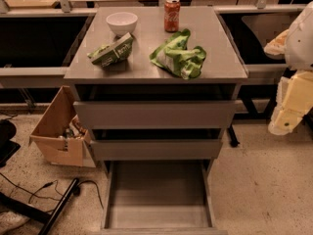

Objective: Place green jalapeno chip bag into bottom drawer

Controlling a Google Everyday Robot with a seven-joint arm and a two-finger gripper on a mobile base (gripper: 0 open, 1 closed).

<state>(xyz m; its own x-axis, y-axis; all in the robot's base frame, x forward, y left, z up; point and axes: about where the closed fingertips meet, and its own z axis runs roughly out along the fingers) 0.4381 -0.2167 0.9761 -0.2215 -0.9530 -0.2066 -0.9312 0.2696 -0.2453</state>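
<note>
The green jalapeno chip bag (112, 51) lies on its side on the left part of the grey cabinet top (146, 70), just in front of a white bowl. The bottom drawer (157, 192) is pulled out at floor level, and its flat grey floor is bare. My gripper (289, 106) hangs off the right side of the cabinet, well above the height of the cabinet top. It is well away from the bag and holds nothing that I can see.
A white bowl (121, 22) and an orange soda can (171, 14) stand at the back of the top. A larger lime-green and white bag (178, 57) lies right of centre. Two upper drawers (155, 114) are slightly open. An open cardboard box (59, 131) and cables (58, 195) are on the floor to the left.
</note>
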